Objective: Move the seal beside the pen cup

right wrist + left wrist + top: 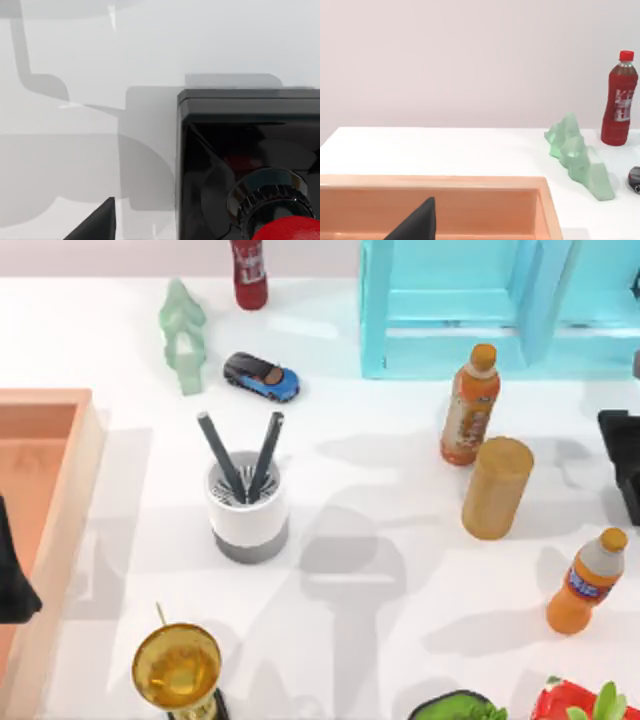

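Note:
The pen cup [247, 508] is white with a grey bottom band and holds two dark pens. It stands left of the table's middle. The seal [240, 150] appears close up in the right wrist view as a black square block with a knurled ring and a red knob, and a dark part of my right gripper [95, 225] is beside it. A black shape cut off by the top view's right edge is my right gripper, far from the cup. My left gripper [15, 585] is parked over the wooden tray [75, 480] at the left.
A tan wooden cylinder [497, 488] and two orange bottles [470, 405] [587, 582] stand between seal and cup. At the back are a red bottle [249, 272], a pale green figurine [183, 335], a blue toy car [262, 376] and a turquoise shelf [480, 350]. A gold trophy [178, 670] stands in front.

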